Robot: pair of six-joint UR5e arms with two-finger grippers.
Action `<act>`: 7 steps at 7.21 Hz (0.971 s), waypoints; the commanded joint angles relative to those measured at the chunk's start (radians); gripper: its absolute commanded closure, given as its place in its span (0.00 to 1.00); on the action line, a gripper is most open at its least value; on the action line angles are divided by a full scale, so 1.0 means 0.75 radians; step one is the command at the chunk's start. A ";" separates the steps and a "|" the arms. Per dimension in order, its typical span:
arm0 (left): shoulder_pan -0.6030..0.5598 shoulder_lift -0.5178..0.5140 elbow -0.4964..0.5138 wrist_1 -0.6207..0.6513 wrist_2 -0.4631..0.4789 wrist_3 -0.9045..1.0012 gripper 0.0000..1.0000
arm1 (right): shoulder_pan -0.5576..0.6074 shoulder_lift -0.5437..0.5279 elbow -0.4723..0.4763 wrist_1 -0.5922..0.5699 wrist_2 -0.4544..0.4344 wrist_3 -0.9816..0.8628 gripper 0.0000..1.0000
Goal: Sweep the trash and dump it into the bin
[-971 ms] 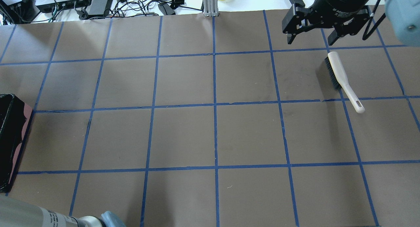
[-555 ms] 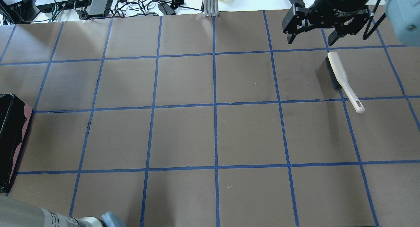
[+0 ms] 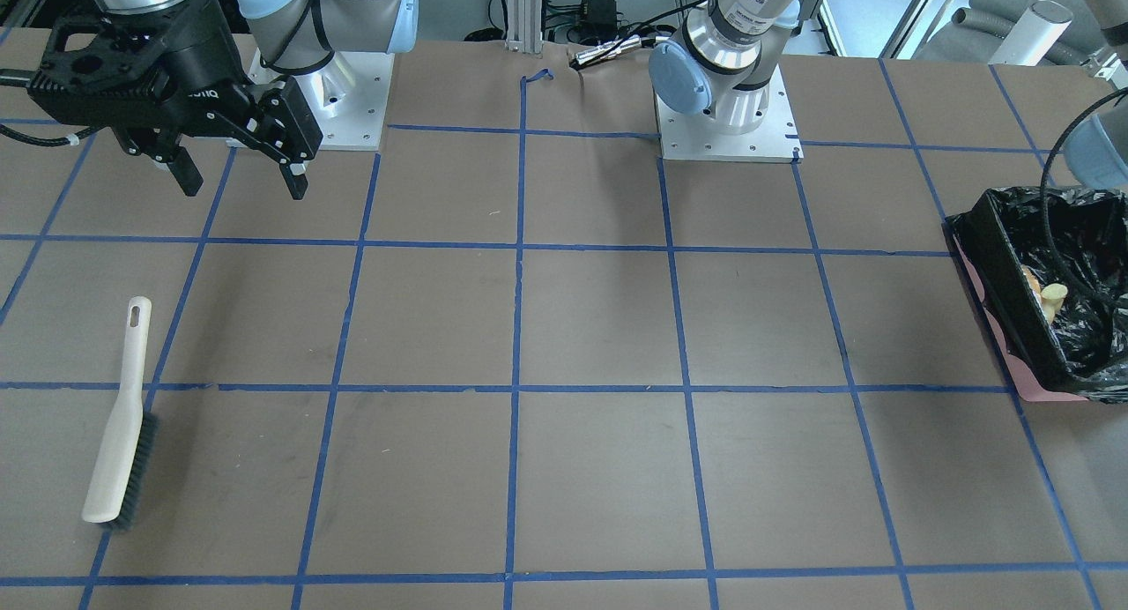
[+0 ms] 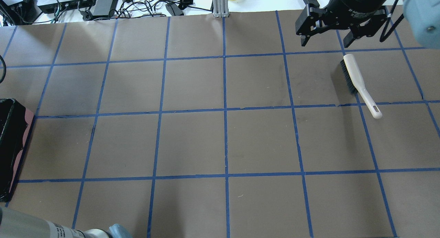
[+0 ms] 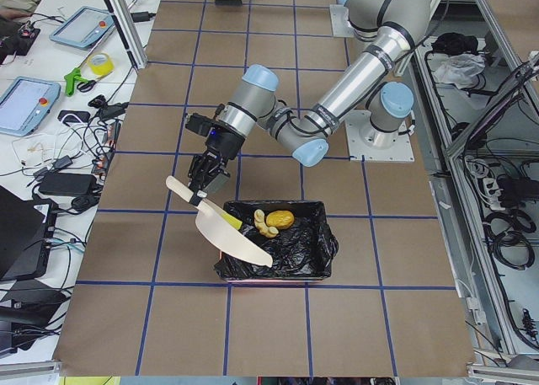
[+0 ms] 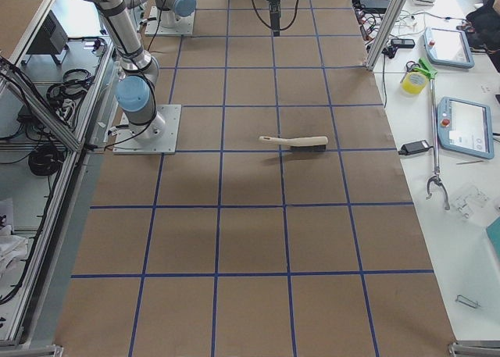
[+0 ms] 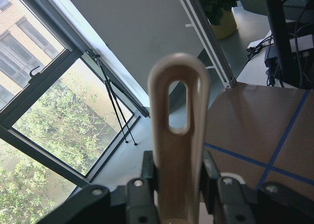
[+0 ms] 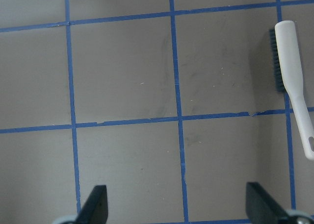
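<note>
The bin, pink with a black bag, stands at the table's left end and also shows in the front view. Trash lies inside it: an orange-brown blob and a cream crescent. A yellow-green bit shows by the dustpan's edge. My left gripper is shut on the beige dustpan's handle and holds the dustpan tilted down over the bin's rim. My right gripper is open and empty, above the table just beyond the brush.
The beige brush with dark bristles lies flat on the brown gridded table on the right side and shows in the right wrist view. Cables and electronics lie past the far edge. An aluminium post stands at the back middle.
The left arm's link at the bottom left of the overhead view has sunk slightly lower. The right gripper and the brush have hardly moved.
</note>
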 commanded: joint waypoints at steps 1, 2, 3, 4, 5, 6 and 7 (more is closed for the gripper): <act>-0.001 0.002 -0.011 0.030 -0.005 0.037 1.00 | 0.000 -0.001 0.000 0.000 0.001 0.002 0.00; -0.003 0.002 -0.007 0.046 -0.005 0.041 1.00 | 0.000 -0.001 0.000 0.000 0.001 0.002 0.00; -0.001 -0.010 -0.032 0.135 -0.009 0.000 1.00 | 0.000 -0.001 0.000 0.000 0.001 0.002 0.00; -0.001 -0.008 -0.090 0.160 0.007 -0.033 1.00 | 0.000 -0.001 0.000 0.000 0.001 0.000 0.00; -0.001 0.000 -0.134 0.165 0.009 -0.045 1.00 | 0.000 -0.001 0.000 0.000 0.001 0.002 0.00; -0.001 0.004 -0.132 0.167 0.011 -0.041 1.00 | 0.000 -0.001 0.000 0.000 0.001 0.000 0.00; -0.001 0.006 -0.128 0.167 0.009 -0.033 1.00 | 0.000 -0.001 0.000 0.000 0.001 0.000 0.00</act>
